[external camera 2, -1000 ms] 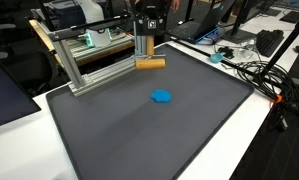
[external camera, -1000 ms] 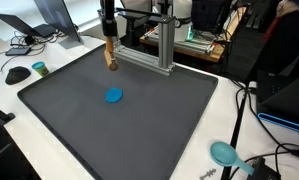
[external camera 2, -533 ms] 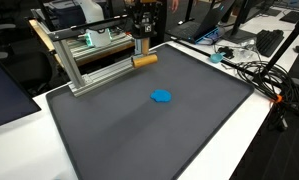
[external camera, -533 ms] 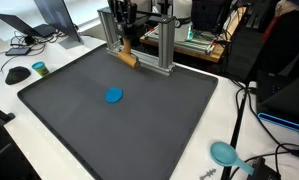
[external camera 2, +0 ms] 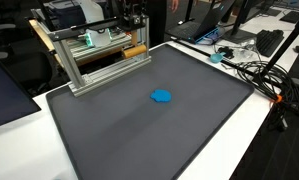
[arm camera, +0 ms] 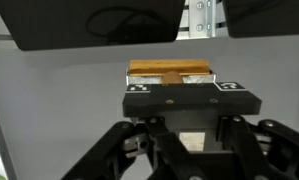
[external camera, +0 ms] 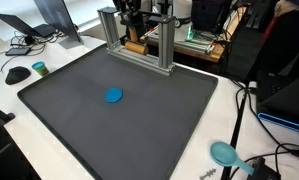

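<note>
Lab desk, dark mat | arm vertical over aluminium frame; end effector pointing down | clenched on wooden cylinder; blue disc well apart

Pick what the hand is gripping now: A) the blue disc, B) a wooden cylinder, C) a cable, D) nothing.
B: in the wrist view the hand is shut on the wooden cylinder, while the blue disc lies alone on the dark mat.
</note>
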### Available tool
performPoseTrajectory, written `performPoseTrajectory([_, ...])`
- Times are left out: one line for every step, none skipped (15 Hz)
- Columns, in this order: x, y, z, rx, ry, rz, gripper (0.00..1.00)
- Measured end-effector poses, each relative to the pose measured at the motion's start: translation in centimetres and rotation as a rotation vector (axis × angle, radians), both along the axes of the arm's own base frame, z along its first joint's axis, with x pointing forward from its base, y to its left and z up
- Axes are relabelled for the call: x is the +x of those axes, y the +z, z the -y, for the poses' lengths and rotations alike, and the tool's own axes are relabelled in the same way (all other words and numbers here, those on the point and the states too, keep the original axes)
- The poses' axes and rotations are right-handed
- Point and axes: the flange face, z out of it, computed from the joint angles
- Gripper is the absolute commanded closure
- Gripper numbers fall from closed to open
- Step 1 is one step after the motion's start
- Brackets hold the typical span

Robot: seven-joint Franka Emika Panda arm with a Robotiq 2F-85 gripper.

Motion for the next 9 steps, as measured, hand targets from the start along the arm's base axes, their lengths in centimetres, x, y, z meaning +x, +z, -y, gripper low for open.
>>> performPoseTrajectory([-0.5,0.2,0.1,0.009,-0.007,-0.007,0.78])
performPoseTrajectory([-1.1,0.2,0.0,0.021,-0.016,-0.011,0.78])
performPoseTrajectory([-1.6,0.1,-0.2,0.038,-0.029,-0.012,0.78])
performPoseTrajectory([-2.1,0.0,-0.4,0.051,-0.047,-0.013,0.78])
performPoseTrajectory([-2.6,0.0,-0.8,0.055,-0.068,-0.011,0.78])
performPoseTrajectory([-3.0,0.1,-1.4,0.051,-0.087,0.001,0.53])
performPoseTrajectory([-3.3,0.3,-2.0,0.045,-0.110,0.023,0.53])
performPoseTrajectory([-3.6,0.5,-2.6,0.040,-0.126,0.033,0.53])
performPoseTrajectory([-4.0,0.5,-3.1,0.036,-0.135,0.034,0.53])
